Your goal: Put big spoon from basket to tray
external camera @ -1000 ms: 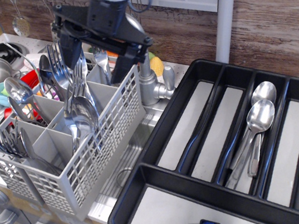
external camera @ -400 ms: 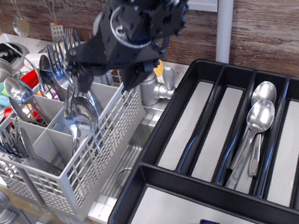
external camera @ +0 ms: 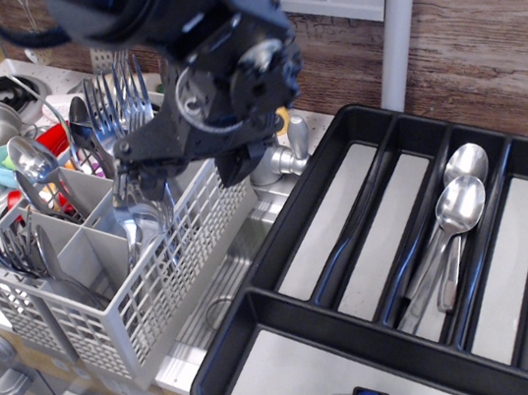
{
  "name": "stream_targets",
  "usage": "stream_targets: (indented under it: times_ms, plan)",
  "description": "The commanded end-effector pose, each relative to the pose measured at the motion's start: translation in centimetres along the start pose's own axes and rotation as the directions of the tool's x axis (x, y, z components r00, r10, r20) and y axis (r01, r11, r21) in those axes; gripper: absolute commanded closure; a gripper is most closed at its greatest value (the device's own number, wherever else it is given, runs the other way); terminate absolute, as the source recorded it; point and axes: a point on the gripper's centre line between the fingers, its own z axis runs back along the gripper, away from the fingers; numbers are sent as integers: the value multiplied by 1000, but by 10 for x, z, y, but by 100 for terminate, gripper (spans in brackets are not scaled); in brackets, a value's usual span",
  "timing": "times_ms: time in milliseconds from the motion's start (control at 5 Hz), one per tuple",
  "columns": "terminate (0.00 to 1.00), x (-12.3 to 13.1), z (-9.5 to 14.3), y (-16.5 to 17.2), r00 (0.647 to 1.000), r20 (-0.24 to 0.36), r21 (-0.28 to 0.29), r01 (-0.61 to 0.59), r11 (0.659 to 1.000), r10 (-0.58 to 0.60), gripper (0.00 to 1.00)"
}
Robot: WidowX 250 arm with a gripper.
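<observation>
**Operator:** Wood-panelled wall behind, counter below. What changed in the last second?

**Technician:** The gripper [external camera: 157, 179] has rotated and descended to just over the basket's right rim. Its left finger is now above the big spoon [external camera: 143, 216], which stands upright, bowl up, in the basket.

**Operator:** Jaw state?

**Technician:** Open; the fingers are visibly apart. Nothing appears lifted.

**Operator:** Task status?

**Technician:** Approach phase, judging by position. The tray [external camera: 297, 351] already holds two spoons [external camera: 455, 209]; transfer has not begun.
</observation>
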Motion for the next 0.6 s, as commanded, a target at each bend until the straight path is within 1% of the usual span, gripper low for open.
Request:
stream_targets:
  times_ms: [0,200,400]
  plan:
    - [0,5,-14,9,999,30,-12,-25,1000,25,0]
    - [0,6,-31,14,994,81,-22,-68,997,70,0]
    - [0,11,-46,14,997,31,-62,-72,995,74,0]
